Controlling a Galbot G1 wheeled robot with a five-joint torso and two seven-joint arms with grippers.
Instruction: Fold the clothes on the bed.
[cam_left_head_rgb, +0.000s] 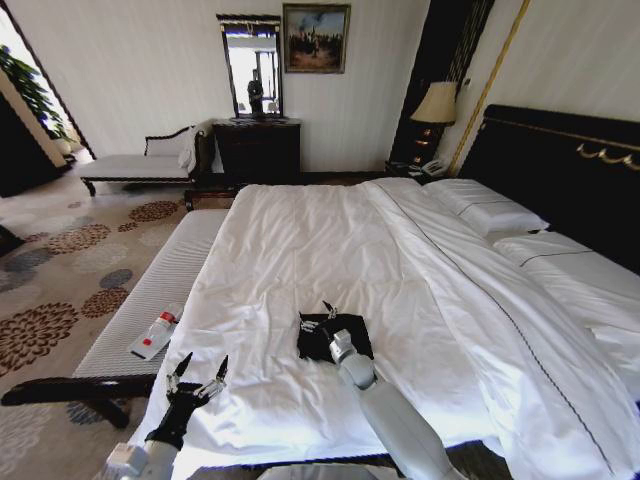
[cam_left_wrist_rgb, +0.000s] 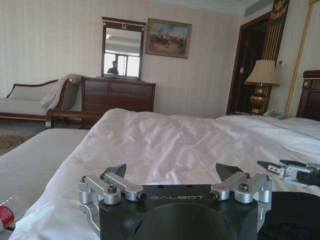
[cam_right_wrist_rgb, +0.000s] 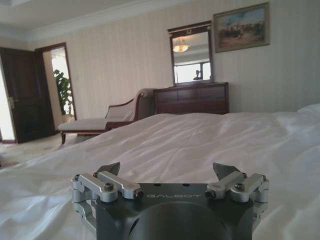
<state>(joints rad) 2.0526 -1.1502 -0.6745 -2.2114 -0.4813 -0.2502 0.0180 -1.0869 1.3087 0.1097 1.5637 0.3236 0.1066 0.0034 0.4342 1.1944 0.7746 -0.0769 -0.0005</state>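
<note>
On the bed (cam_left_head_rgb: 300, 240), both grippers' fingers spread wide: right gripper (cam_left_head_rgb: 320, 320) over folded clothes (cam_left_head_rgb: 352, 335), left gripper (cam_left_head_rgb: 197, 378) beside.

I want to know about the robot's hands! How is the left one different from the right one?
The left end effector hangs over the bed's near left corner, beside the bench; the right end effector sits above the black T-shirt, farther in. The left has white sheet under it, the right dark cloth. Both are open.

dark dresser (cam_left_head_rgb: 257, 150) under mirror (cam_left_head_rgb: 251, 68); floral carpet (cam_left_head_rgb: 60, 262).

left claw (cam_left_head_rgb: 198, 374) spread, right claw (cam_left_head_rgb: 318, 318) spread
</note>
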